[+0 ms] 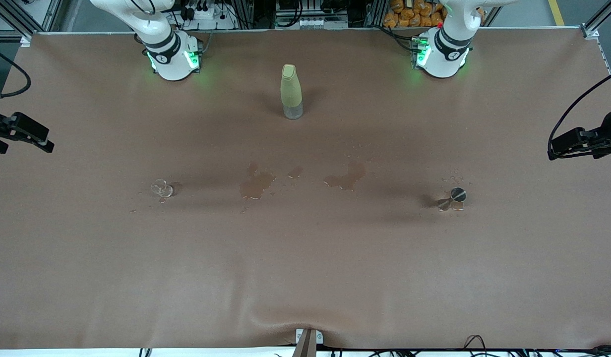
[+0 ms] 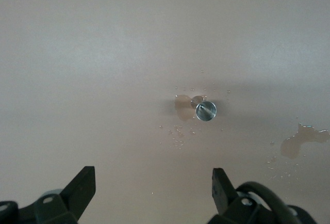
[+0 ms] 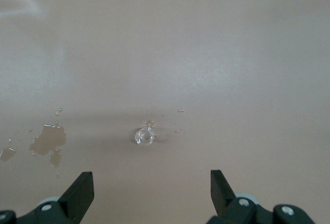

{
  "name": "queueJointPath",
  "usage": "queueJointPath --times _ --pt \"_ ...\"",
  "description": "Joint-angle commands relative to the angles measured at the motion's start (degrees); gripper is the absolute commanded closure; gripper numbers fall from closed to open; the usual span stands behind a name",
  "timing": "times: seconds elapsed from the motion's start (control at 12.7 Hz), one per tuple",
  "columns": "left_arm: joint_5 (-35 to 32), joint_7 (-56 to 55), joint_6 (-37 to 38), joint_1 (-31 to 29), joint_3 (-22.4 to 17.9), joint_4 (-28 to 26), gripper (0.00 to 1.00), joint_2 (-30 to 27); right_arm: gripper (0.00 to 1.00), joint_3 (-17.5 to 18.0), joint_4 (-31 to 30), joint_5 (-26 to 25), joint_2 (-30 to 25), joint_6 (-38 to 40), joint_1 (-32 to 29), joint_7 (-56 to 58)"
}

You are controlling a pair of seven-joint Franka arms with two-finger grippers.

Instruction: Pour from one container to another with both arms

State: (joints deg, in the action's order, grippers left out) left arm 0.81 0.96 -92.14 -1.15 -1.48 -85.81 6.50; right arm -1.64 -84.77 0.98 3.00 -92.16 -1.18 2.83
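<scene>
Both claws spread: left claw [image 2: 149, 193] over jigger [image 1: 453, 198], right claw [image 3: 149, 193] over glass cup [image 1: 161, 188]. Bottle [image 1: 291, 91] and puddles [image 1: 256, 182] on surface [image 1: 305, 267] between.

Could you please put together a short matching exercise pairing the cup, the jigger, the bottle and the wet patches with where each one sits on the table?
Things:
1. glass cup
2. metal jigger
3. yellow-green bottle
4. wet patches

Places:
A. between the two arm bases, farthest from the front camera
B. toward the left arm's end of the table
C. mid-table, between cup and jigger
D. toward the right arm's end of the table

Pairs: 1-D, 2-B, 3-A, 4-C
</scene>
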Motion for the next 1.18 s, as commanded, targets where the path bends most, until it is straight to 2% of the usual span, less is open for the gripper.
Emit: queueJointPath --times 0.0,0.55,1.1 --pt "-0.02 0.28 0.56 -0.08 -0.01 0.12 0.0 -0.35 0.0 0.76 -0.13 -0.45 -0.72 -0.03 -0.84 0.42" --pt "-0.11 0.71 0.64 -0.17 -0.01 0.03 0.0 -0.34 0.0 0.76 -0.13 -0.45 -0.72 0.32 -0.76 -1.33" --pt "1.99 12.55 0.91 -1.4 -0.1 -0.58 0.0 0.0 0.0 0.76 -0.39 -0.54 -0.72 0.76 -0.84 -1.17"
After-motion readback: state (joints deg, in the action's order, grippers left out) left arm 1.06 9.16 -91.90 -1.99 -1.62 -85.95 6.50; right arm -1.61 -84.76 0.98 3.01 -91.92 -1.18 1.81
